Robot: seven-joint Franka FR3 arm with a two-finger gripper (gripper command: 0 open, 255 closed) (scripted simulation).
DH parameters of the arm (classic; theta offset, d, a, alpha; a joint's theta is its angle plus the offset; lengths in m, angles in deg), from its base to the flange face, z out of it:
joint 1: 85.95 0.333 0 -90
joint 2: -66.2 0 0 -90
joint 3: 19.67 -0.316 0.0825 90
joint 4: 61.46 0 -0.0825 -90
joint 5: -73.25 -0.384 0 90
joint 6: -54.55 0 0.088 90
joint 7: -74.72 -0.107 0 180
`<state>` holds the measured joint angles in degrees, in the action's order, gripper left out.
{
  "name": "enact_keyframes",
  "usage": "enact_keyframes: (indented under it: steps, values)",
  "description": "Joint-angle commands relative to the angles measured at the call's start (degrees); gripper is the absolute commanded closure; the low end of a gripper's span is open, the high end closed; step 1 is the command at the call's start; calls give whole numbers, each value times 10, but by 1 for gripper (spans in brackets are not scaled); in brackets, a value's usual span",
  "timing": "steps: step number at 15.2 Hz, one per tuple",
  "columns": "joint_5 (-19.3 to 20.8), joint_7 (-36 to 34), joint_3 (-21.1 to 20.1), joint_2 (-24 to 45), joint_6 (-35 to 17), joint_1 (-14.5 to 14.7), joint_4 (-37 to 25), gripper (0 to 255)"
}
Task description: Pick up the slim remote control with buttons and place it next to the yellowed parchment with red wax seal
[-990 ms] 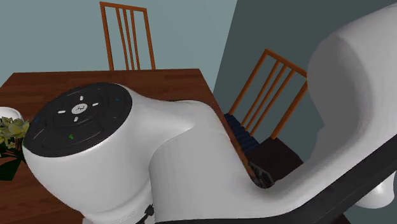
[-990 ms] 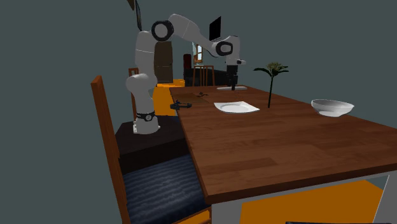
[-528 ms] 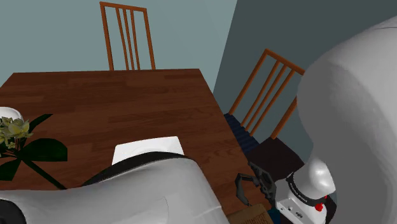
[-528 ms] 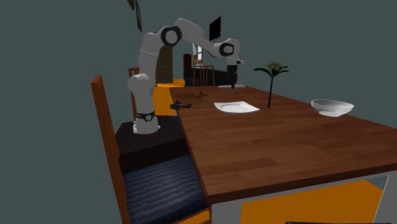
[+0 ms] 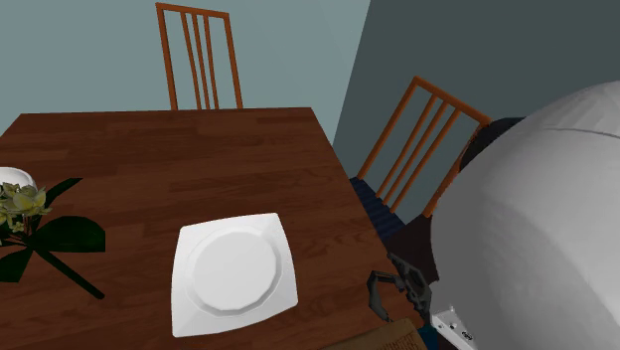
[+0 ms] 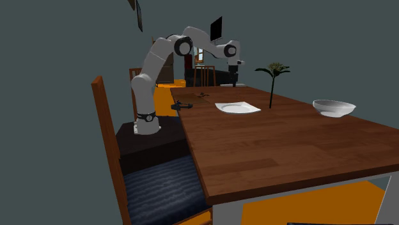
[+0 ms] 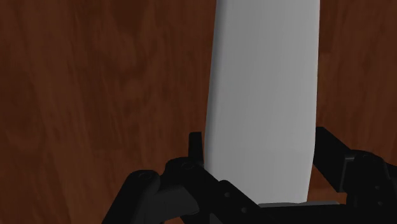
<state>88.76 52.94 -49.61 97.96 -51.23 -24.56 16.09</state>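
— The remote control [image 7: 264, 95], in the wrist view, is a pale slab clasped by the closed-in fingers of the gripper [image 7: 259, 145], over the table [image 7: 95, 95]. Carrying?

— Probably. In the second exterior view the gripper hangs over the table's far end. A tan scrap [image 6: 202, 96] by the stand-side edge may be the parchment. Next: carry there, lower beside it.

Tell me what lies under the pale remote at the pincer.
Brown wooden tabletop shows either side of the remote, which the pincer clasps. The strip directly beneath the remote is covered.
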Motion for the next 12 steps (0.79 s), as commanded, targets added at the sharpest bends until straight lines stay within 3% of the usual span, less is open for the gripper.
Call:
enact_keyframes:
  steps: [1, 3, 12]
  values:
    - [13, -19, 2, 34, 22, 32, -55, 255]
    - [26, -33, 7, 75, 49, 67, -123, 255]
    - [32, -41, 11, 83, -14, 58, -64, 255]
